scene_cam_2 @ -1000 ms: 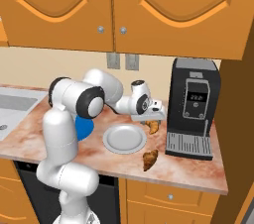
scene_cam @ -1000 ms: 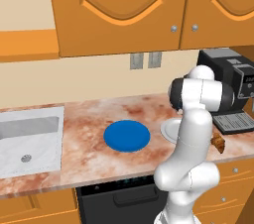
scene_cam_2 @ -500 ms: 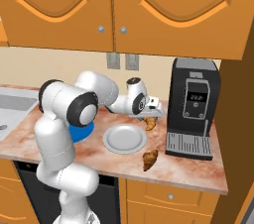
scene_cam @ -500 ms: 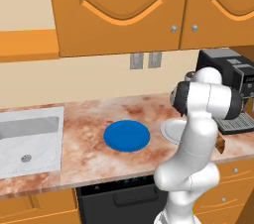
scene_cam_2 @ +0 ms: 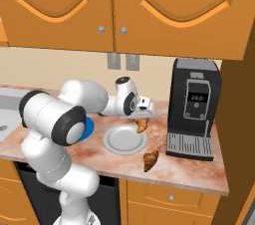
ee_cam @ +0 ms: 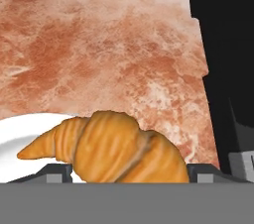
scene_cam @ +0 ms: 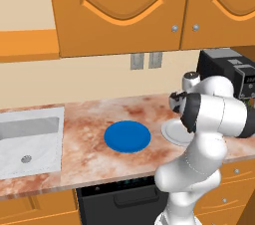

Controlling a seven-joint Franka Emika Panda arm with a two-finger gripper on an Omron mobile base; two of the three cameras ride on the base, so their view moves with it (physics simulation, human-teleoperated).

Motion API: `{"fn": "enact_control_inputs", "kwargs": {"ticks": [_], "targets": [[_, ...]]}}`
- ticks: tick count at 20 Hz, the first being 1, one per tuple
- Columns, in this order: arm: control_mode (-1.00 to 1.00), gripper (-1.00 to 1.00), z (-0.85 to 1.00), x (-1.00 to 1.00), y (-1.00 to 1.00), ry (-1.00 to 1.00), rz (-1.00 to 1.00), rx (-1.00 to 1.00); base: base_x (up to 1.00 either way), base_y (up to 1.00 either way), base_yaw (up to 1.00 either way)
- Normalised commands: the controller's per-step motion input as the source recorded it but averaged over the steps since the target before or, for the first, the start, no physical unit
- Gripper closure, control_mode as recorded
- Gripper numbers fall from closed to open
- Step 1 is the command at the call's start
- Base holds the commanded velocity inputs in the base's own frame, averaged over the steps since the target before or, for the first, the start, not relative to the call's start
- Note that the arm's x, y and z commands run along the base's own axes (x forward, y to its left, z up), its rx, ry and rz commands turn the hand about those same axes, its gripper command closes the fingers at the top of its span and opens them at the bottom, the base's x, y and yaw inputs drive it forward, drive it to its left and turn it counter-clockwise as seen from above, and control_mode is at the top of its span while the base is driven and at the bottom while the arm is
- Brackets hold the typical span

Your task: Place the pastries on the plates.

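Croissant (ee_cam: pixel 114 148) sits between the tips of the open claw (ee_cam: pixel 126 171), overlapping the pale plate's (ee_cam: pixel 20 134) edge.

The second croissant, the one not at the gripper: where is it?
In the right base view that croissant lies on the counter's front part, right of the grey-white plate and just left of the coffee machine's tray.

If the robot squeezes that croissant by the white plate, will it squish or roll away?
The croissant looks puffy and layered, so it would probably dent under a hard squeeze. Its curved shape with pointed ends likely stops it rolling. It looks small beside the pale plate, so it is probably light and easy to lift.
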Motion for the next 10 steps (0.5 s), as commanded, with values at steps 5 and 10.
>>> {"fn": "enact_control_inputs", "kwargs": {"ticks": [5, 10], "targets": [[-1.0, 1.0, 0.15, -0.35, 0.13, 0.04, 0.0, 0.0, 0.0, 0.0, 0.0], [-1.0, 1.0, -0.01, -0.27, 0.26, 0.01, 0.0, 0.0, 0.0, 0.0, 0.0]]}}
